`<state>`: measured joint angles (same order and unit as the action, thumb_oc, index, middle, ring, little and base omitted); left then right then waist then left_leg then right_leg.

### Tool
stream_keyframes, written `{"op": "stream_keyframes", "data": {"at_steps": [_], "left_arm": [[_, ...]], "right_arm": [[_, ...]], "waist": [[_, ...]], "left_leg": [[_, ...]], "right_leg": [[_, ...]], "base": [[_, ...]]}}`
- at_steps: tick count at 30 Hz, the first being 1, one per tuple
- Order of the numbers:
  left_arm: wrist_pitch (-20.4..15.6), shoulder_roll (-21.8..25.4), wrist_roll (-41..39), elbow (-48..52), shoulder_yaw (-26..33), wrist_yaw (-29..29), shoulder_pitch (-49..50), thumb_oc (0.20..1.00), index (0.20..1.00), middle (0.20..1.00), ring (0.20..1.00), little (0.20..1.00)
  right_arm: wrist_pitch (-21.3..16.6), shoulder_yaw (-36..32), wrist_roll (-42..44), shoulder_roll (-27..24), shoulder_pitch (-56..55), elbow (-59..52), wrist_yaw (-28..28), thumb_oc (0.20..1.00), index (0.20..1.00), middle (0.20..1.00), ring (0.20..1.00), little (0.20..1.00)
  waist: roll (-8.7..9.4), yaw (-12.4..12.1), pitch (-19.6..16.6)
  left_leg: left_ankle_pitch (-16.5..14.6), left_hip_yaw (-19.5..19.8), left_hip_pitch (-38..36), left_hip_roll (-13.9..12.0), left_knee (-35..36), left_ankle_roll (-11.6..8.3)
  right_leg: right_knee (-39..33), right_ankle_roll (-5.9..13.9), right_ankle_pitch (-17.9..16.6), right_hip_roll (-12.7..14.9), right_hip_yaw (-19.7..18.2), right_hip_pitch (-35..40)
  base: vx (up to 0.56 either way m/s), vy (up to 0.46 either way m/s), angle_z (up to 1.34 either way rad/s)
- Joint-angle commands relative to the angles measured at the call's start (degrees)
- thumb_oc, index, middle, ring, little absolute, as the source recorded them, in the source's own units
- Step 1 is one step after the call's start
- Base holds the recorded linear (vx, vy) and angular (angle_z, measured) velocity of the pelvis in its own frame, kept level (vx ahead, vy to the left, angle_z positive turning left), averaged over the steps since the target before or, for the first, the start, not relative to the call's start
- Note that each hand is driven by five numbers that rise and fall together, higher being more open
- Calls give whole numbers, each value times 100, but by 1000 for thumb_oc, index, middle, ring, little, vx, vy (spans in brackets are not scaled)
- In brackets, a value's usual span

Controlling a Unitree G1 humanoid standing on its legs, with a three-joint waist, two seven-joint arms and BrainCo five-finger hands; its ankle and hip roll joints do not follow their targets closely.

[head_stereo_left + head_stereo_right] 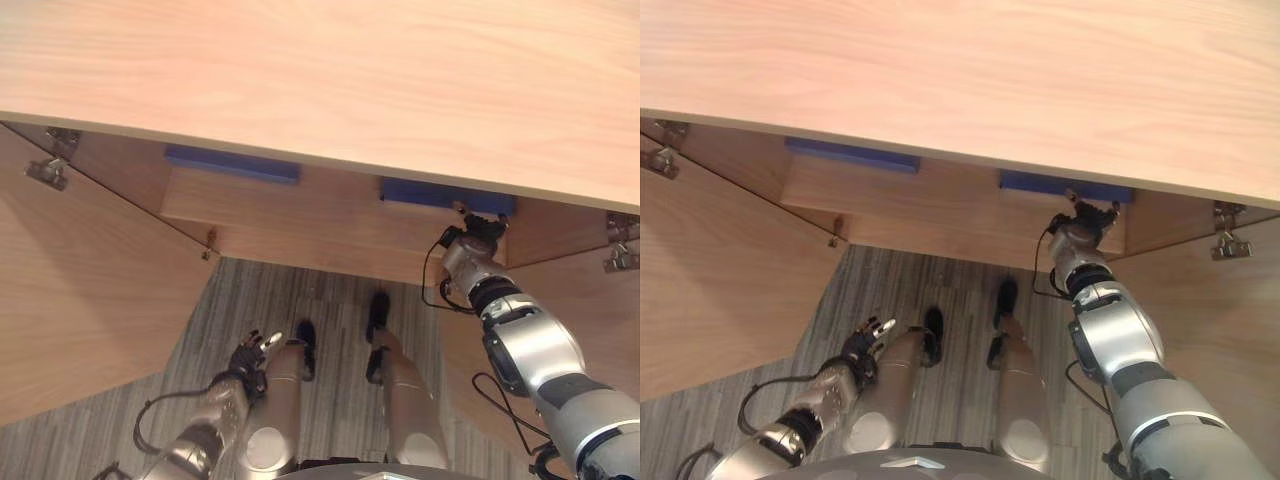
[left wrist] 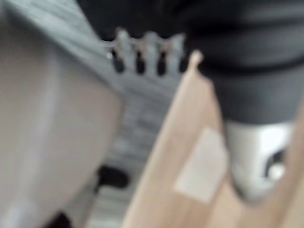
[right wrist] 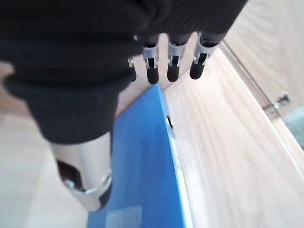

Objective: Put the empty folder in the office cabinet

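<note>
A blue folder [image 1: 420, 190] lies flat on the shelf [image 1: 300, 205] inside the open office cabinet, at the right under the cabinet's top board [image 1: 320, 70]. My right hand [image 1: 478, 232] reaches in against its near end. In the right wrist view the fingers [image 3: 173, 61] point past the folder's [image 3: 142, 156] far corner, and the thumb [image 3: 83, 175] lies against its blue face. My left hand [image 1: 250, 355] hangs low by the floor with relaxed fingers [image 2: 147, 47], holding nothing.
A second blue folder [image 1: 232, 163] sits further left on the same shelf. Both cabinet doors are swung open, the left door [image 1: 80, 290] and the right door [image 1: 600, 300], with metal hinges [image 1: 50, 170] at the corners. Grey striped carpet [image 1: 240, 290] lies below.
</note>
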<state>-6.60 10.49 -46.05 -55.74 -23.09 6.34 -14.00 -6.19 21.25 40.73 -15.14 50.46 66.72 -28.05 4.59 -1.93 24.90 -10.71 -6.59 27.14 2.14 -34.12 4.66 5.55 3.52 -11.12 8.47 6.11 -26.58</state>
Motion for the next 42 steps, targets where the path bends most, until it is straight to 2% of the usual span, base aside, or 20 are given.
{"op": "stream_keyframes", "data": {"at_steps": [1,4,6,11,13,15,16,19,21,22,23,24,26,30,32,35,37,39,40,42], "left_arm": [[-38,-348,-149,206,-213,-282,123,1000,1000,1000,1000,1000],[4,-352,-178,279,-186,-417,-3,1000,1000,1000,1000,1000],[39,-292,-307,366,-101,-600,-154,1000,1000,1000,1000,1000],[52,-179,-197,442,27,-592,-151,1000,1000,1000,1000,1000],[-353,-8,211,323,98,2,320,1000,1000,1000,1000,1000],[-706,175,423,215,148,536,763,1000,1000,1000,1000,1000],[-901,309,584,193,275,967,1179,1000,1000,1000,1000,1000],[-1105,460,851,270,450,1449,1791,1000,1000,1000,1000,1000],[-1146,530,927,327,538,1581,2000,1000,1000,1000,1000,1000],[-1146,530,927,327,538,1581,2000,1000,1000,1000,1000,1000],[-1143,626,888,418,623,1662,2124,1000,1000,1000,1000,1000],[-1123,685,885,470,668,1693,2157,1000,1000,1000,1000,1000],[-1127,758,822,515,777,1736,2175,1000,1000,1000,1000,1000],[-1237,770,769,376,903,1766,2133,1000,1000,1000,1000,1000],[-1336,713,694,210,962,1791,2101,1000,1000,1000,1000,1000],[-1366,631,635,167,1018,1738,2101,1000,1000,1000,1000,1000],[-1347,605,534,192,1024,1699,2106,1000,1000,1000,1000,1000],[-1346,593,533,204,1032,1672,2096,1000,1000,1000,1000,1000],[-1341,591,523,195,1021,1634,2088,1000,1000,1000,1000,1000],[-1330,605,473,240,1019,1592,2097,1000,1000,1000,1000,1000]], "right_arm": [[-176,-4,-426,-525,-85,-448,720,1000,1000,1000,1000,1000],[-252,119,-419,-576,-534,-793,1028,1000,1000,1000,1000,1000],[-492,316,-1002,-647,-1458,-1494,1704,1000,1000,1000,1000,1000],[-870,494,-1419,-731,-2549,-2073,2492,1000,1000,1000,1000,1000],[-1329,362,-1858,-841,-3400,-2212,2744,1000,1000,1000,1000,1000],[-1486,182,-1933,-892,-3738,-2126,2940,1000,1000,1000,1000,1000],[-1591,13,-2065,-899,-4011,-2048,3106,1000,1000,1000,1000,1000],[-1619,-169,-2543,-800,-4540,-2073,3153,1000,1000,1000,1000,1000],[-1508,-244,-2714,-788,-4849,-2182,3170,1000,1000,1000,1000,1000],[-1508,-244,-2714,-788,-4849,-2182,3170,1000,1000,1000,1000,1000],[-1470,-351,-2855,-788,-5136,-2261,2984,1000,1000,1000,1000,1000],[-1464,-428,-2807,-789,-5261,-2270,2815,1000,1000,1000,1000,1000],[-1517,-632,-2626,-767,-5447,-2254,2522,1000,1000,1000,1000,1000],[-1582,-884,-2041,-633,-5546,-2117,2064,1000,1000,1000,1000,1000],[-1863,-1171,-1838,-408,-5575,-1834,1697,1000,1000,1000,1000,1000],[-2087,-1678,-1650,-121,-5620,-1722,707,1000,1000,1000,1000,1000],[-2056,-1876,-1702,14,-5643,-1792,-65,1000,1000,1000,1000,1000],[-2030,-2037,-1633,117,-5636,-1826,-609,1000,1000,1000,1000,1000],[-2143,-2181,-1666,225,-5619,-1844,-1293,1000,1000,1000,1000,1000],[-2150,-2300,-1713,279,-5607,-1907,-1887,1000,1000,1000,1000,1000]], "waist": [[-163,-32,474],[-97,92,417],[30,331,309],[135,508,206],[167,448,88],[150,377,53],[120,308,-15],[90,251,-189],[63,282,-326],[63,282,-326],[-4,339,-485],[-118,360,-545],[-199,395,-636],[-245,385,-721],[-265,381,-803],[-338,411,-923],[-394,454,-979],[-448,491,-1017],[-509,540,-1043],[-567,562,-1055]], "left_leg": [[-478,-121,-674,48,-621,-242],[-521,-174,-793,39,-623,-241],[-654,-275,-1041,1,-616,-240],[-843,-339,-1415,43,-508,-174],[-956,-333,-1561,124,-319,-143],[-1012,-311,-1794,184,56,-106],[-963,-335,-2092,221,553,-97],[-669,-610,-2623,171,1450,-123],[-424,-713,-2804,105,1954,-111],[-424,-713,-2804,105,1954,-111],[-162,-799,-2863,-27,2321,-109],[-143,-799,-2933,-155,2461,-123],[115,-960,-2905,-341,2709,-106],[323,-1101,-2925,-451,2988,-82],[378,-1190,-3049,-471,3238,-51],[455,-1354,-3224,-486,3525,-42],[487,-1435,-3300,-475,3647,-34],[521,-1474,-3352,-467,3746,-25],[521,-1464,-3404,-465,3786,-16],[547,-1482,-3463,-484,3814,-47]], "right_leg": [[-173,-19,352,-66,49,477],[-310,26,336,-53,5,568],[-587,145,284,-8,-44,727],[-915,314,173,54,-86,1018],[-1055,391,183,66,5,1129],[-1055,457,204,87,116,1218],[-1055,530,193,75,277,1299],[-1055,673,-54,156,761,1498],[-712,682,-109,241,786,1634],[-712,682,-109,241,786,1634],[-174,631,58,279,644,1722],[83,651,299,244,574,1834],[487,572,587,309,532,2037],[609,543,748,381,573,2366],[632,600,713,491,611,2554],[632,715,608,676,680,2746],[703,762,576,750,651,2776],[759,787,591,769,609,2789],[829,781,659,737,548,2743],[723,748,832,648,622,2762]], "base": [[-148,182,-40],[-101,121,-10],[-190,216,-17],[-123,127,-23],[-146,77,-6],[-81,100,-3],[-46,134,-5],[-47,149,-10],[-69,117,-22],[-132,94,-42],[-99,105,-33],[-149,111,-38],[-178,37,-13],[-141,-6,-32],[-101,-11,-76],[-91,-26,-78],[-69,-31,-54],[-77,-88,-50],[-70,-147,-40],[-45,-132,-17]]}}
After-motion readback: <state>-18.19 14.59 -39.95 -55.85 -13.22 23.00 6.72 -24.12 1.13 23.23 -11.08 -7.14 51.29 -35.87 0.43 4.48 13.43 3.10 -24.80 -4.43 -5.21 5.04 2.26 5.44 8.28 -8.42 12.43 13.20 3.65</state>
